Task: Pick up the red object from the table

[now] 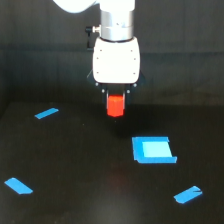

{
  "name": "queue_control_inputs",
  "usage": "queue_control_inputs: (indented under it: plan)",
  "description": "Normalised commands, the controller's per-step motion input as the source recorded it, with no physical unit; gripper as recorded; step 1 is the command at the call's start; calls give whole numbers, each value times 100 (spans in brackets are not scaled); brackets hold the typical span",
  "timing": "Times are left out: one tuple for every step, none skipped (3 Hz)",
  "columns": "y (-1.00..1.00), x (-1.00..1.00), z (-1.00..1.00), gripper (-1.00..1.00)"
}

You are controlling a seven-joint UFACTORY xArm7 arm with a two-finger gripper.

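A: Where is the red object [115, 105]?

B: Up off the table [75, 170]. It hangs just under the white body of the gripper [116, 102], held between the dark fingers, with black surface showing below it and a faint reddish glow on the table further down

A: So the gripper has it?

B: Yes, the fingers are closed against its sides. Only the lower part of the block shows clearly; its top is tucked up between the fingers, and those are dark and blurred against the background, so I cannot make out their exact shape

A: What about the arm itself?

B: It comes down from the top of the exterior view, a silver wrist section [116, 20] above the white gripper housing, pointing straight down

A: And what else lies on the table?

B: A flat blue square piece [153, 150] below the gripper and toward the exterior view's right, well apart from the block. Then three blue tape strips: one at the exterior view's left [46, 113], one near the lower left corner [18, 186], and one near the lower right [188, 194]
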Motion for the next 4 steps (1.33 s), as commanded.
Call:
queue_control_inputs:
  plan:
    - [25,-11,100,-100]
    - [33,-12,100,-100]
    - [2,7,95,-100]
    - [-9,3,94,-100]
